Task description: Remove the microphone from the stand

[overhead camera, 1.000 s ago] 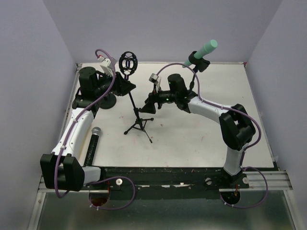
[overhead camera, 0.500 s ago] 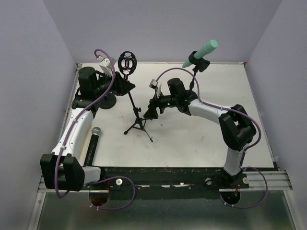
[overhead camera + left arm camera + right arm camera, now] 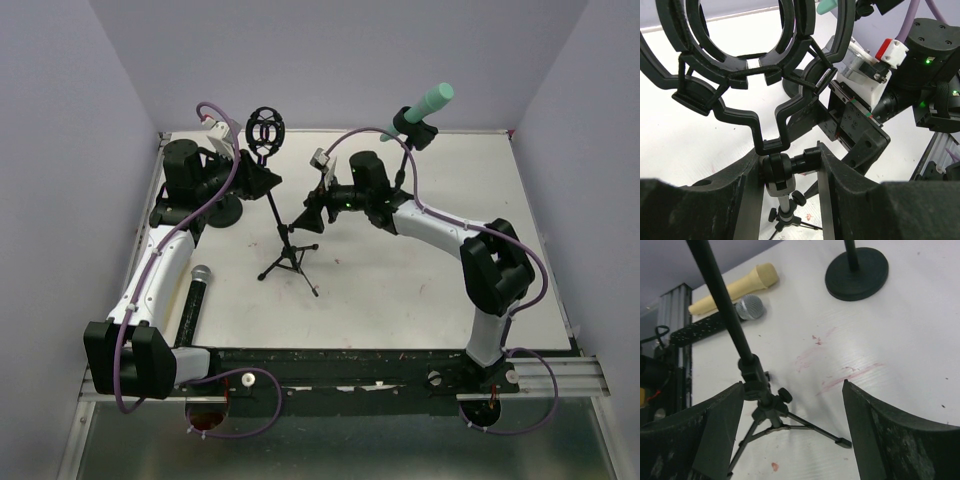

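While stand (image 3: 781, 172) stays clamped, right pincer (image 3: 792, 390) open

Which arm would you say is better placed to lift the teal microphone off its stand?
Right: the right gripper is open and nearer the teal microphone; the left gripper clamps the tripod stand.

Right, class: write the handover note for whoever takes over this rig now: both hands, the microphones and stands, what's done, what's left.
Left hand: shut on the tripod stand just below its shock mount, which is empty.
Right hand: open, low beside the tripod's pole, holding nothing.
Black microphone: lying on the table, near left.
Teal microphone: held in a black clip at the back right.
Done: shock mount looks cleared.
Left: probably the teal microphone; then release the tripod.
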